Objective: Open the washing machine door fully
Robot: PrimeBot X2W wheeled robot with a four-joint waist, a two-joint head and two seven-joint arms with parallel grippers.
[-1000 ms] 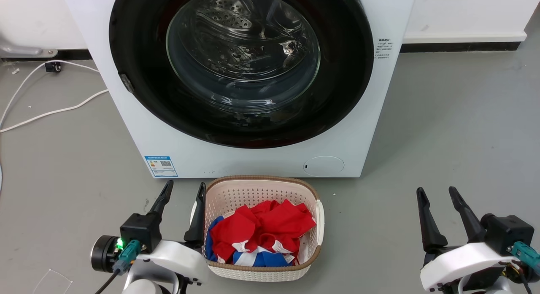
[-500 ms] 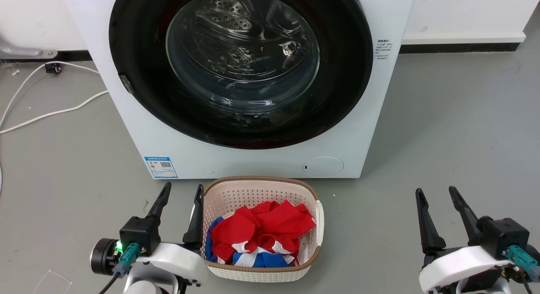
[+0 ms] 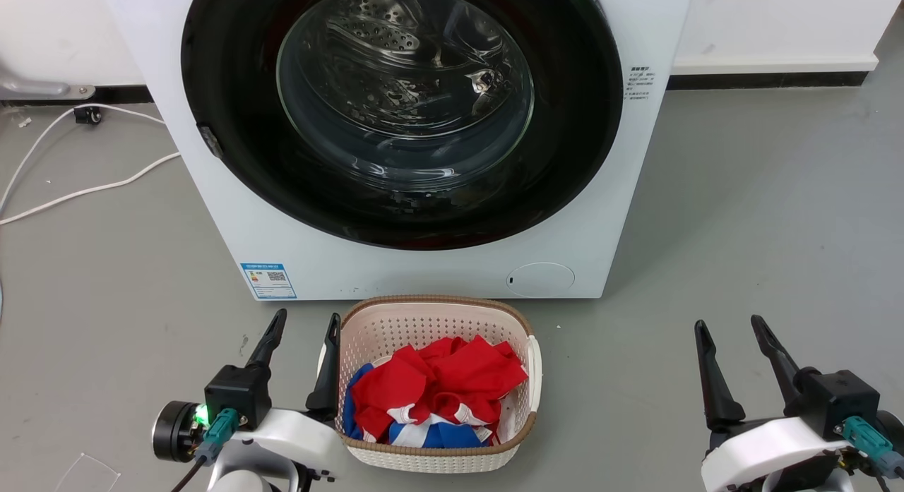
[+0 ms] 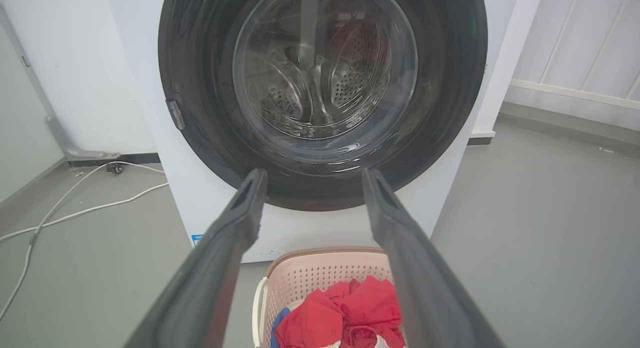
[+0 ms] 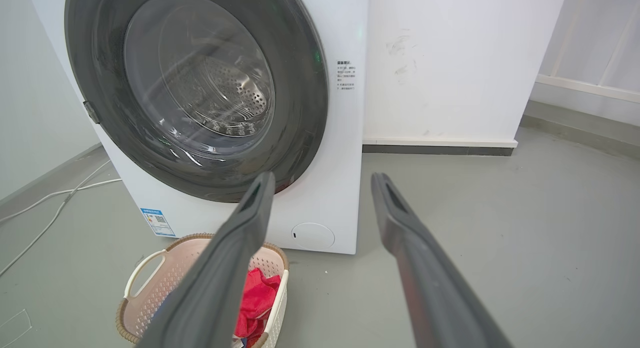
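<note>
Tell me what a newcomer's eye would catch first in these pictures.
The glossy black washing machine door, shut on the white machine, dominates the top of the head view. Below it, a pale basket holds red and blue clothes; the open left pincer sits beside it, the open right pincer apart at lower right.

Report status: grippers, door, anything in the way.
Left gripper and right gripper low, jaws open, empty. Washing machine door shut, untouched. Laundry basket on floor directly before the machine.
</note>
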